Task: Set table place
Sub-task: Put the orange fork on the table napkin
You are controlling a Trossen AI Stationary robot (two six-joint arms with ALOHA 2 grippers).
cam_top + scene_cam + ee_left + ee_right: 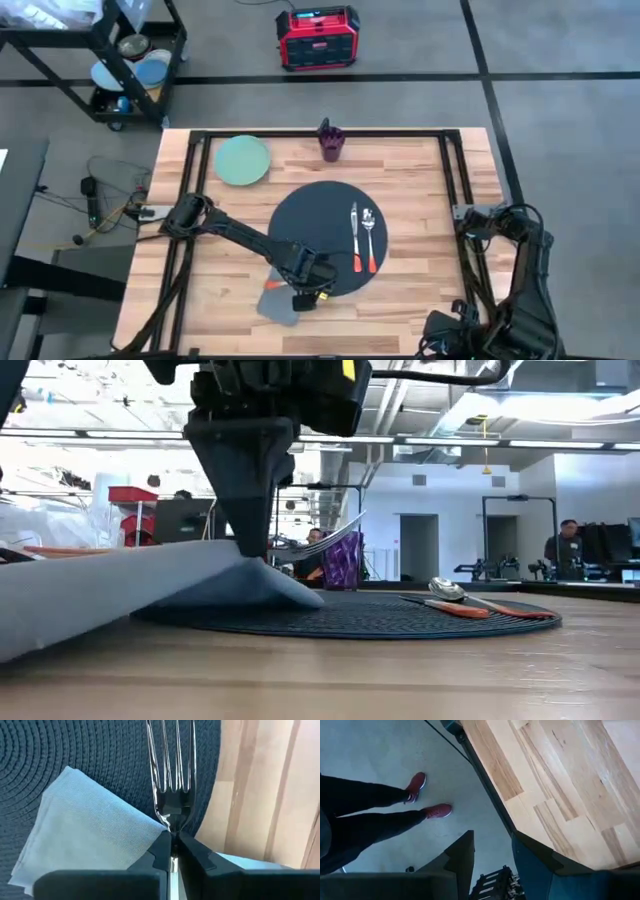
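Observation:
The round dark mat lies mid-table with a knife and a spoon on its right part. A grey napkin lies at the mat's near-left rim, one corner on the mat and the rest on the wood. My left gripper stands over that corner, shut on a steel fork. My right gripper hangs open over the right part of the table's near edge, holding nothing. My left gripper pinches the fork's neck, just behind the tines, between its two fingers. The fingers point down and their tips reach the napkin's top. The tines stick out past them, tilted a little up, clear above the mat's rim.
A pale green plate and a purple cup stand near the table's far edge. A black cart and a red box are on the floor beyond. A person's legs show beside the table's near edge.

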